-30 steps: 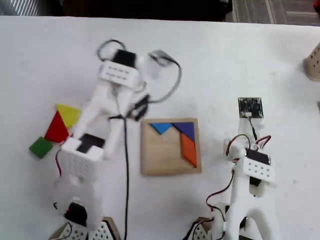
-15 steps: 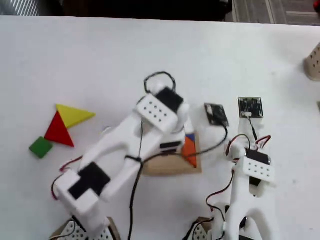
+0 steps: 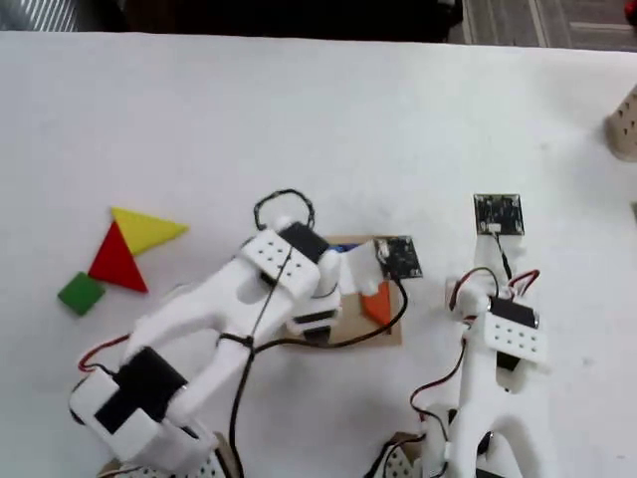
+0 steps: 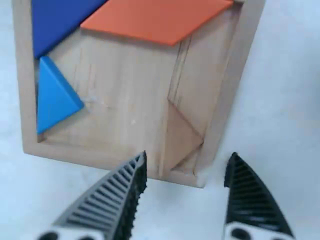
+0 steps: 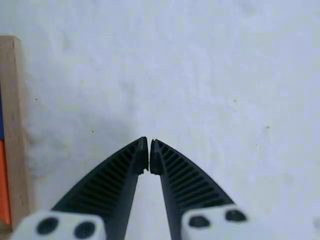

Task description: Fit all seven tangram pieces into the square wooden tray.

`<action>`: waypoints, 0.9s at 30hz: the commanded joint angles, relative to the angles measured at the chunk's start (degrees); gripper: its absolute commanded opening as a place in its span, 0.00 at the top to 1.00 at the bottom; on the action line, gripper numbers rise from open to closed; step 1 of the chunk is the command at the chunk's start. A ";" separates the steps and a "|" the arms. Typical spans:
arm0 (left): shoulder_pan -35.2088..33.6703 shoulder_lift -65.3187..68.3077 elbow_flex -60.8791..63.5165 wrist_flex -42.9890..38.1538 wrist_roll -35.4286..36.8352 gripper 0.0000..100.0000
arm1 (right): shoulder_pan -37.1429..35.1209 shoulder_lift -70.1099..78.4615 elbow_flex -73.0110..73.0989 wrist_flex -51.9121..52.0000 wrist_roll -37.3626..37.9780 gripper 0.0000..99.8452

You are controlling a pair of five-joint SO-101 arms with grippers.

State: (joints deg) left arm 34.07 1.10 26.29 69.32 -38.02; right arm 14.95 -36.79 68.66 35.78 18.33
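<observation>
Wooden tray [image 4: 229,75] holds an orange parallelogram [image 4: 155,20], dark blue piece [image 4: 60,15], light blue triangle [image 4: 55,97] and pale wood triangle [image 4: 182,137]. Well apart from it, clustered together — yellow triangle [image 3: 147,228], red triangle [image 3: 115,259], green square [image 3: 82,293]

No text, number or sign can be read (the wooden tray [image 4: 227,100] is bare wood).

- A robotics lab bench (hobby-grade, by the look): white table [image 3: 418,110], loose wires [image 3: 456,289] trailing across it.
- Right of the wooden tray [image 4: 226,85], an uncased circuit board [image 3: 499,213] lies cabled up.
</observation>
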 commanded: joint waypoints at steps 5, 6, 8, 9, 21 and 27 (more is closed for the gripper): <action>-3.65 -7.78 -2.20 -0.70 14.95 0.74 | 0.40 -1.71 -0.18 0.04 0.70 0.98; -5.14 -9.54 -2.20 -0.70 19.78 0.74 | 0.40 -1.71 -0.18 0.04 0.70 0.98; -8.57 -13.23 -0.97 -0.35 29.71 0.74 | 0.40 -1.71 -0.18 0.04 0.70 0.98; -10.24 -15.08 0.53 0.18 33.85 0.75 | 0.40 -1.71 -0.18 0.04 0.70 0.98; -6.90 -26.51 22.33 -7.56 32.09 0.98 | -0.75 -1.71 -0.18 0.13 0.79 0.98; -0.75 -27.82 26.11 -11.87 32.62 0.98 | -0.66 -1.71 -0.18 0.31 0.79 0.98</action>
State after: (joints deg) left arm 30.99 -25.19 51.78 61.32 -5.32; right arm 14.77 -36.79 68.66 35.78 18.33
